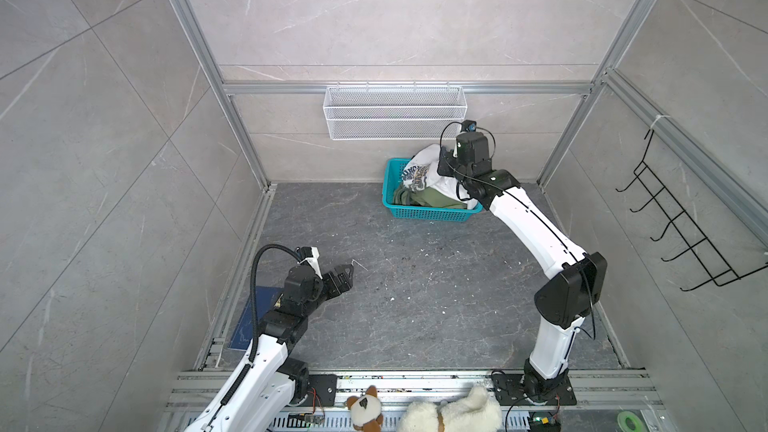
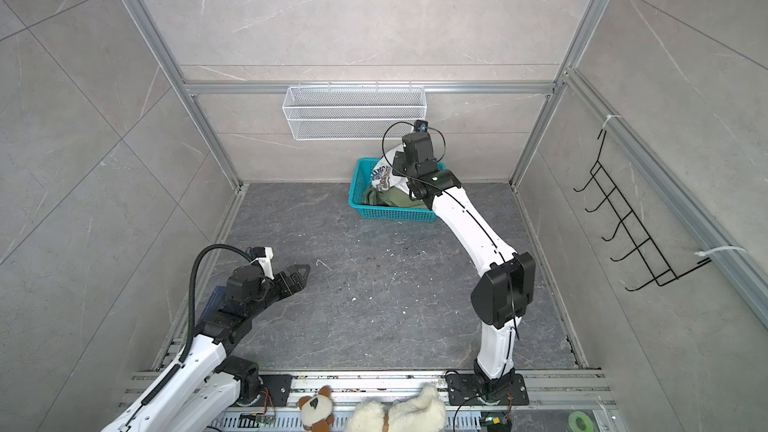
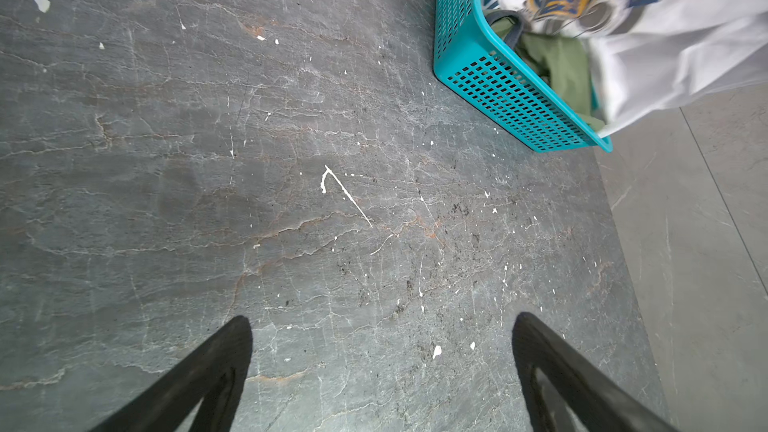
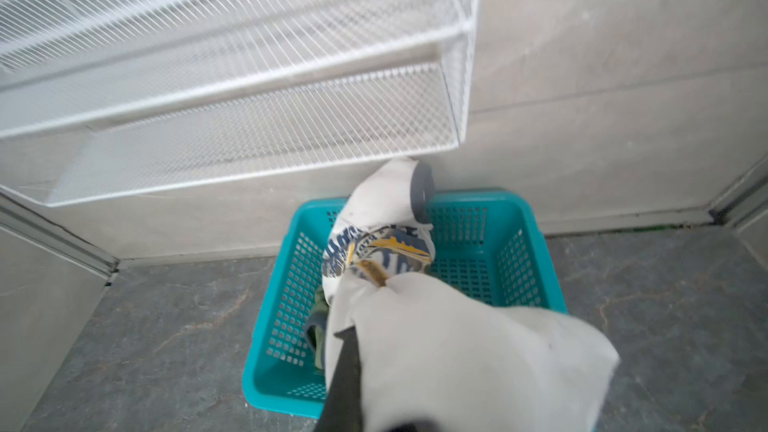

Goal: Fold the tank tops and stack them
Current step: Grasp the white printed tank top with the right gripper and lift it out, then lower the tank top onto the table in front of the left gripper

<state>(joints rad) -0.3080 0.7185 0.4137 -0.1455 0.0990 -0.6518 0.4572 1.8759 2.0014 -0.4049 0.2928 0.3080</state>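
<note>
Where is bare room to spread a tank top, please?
The dark stone tabletop lies bare between the left gripper and the teal plastic basket; the basket is crowded with the white tank top and olive tank top.

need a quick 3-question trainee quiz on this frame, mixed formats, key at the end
1. Multiple choice: what is the right hand shut on?
A) a plush toy
B) the white tank top
C) the wire shelf
2. True or false: the left hand holds cloth.
3. Fill in: the olive tank top lies in the ___.

Key:
1. B.
2. False; it is open and empty above the table.
3. teal basket.
</note>
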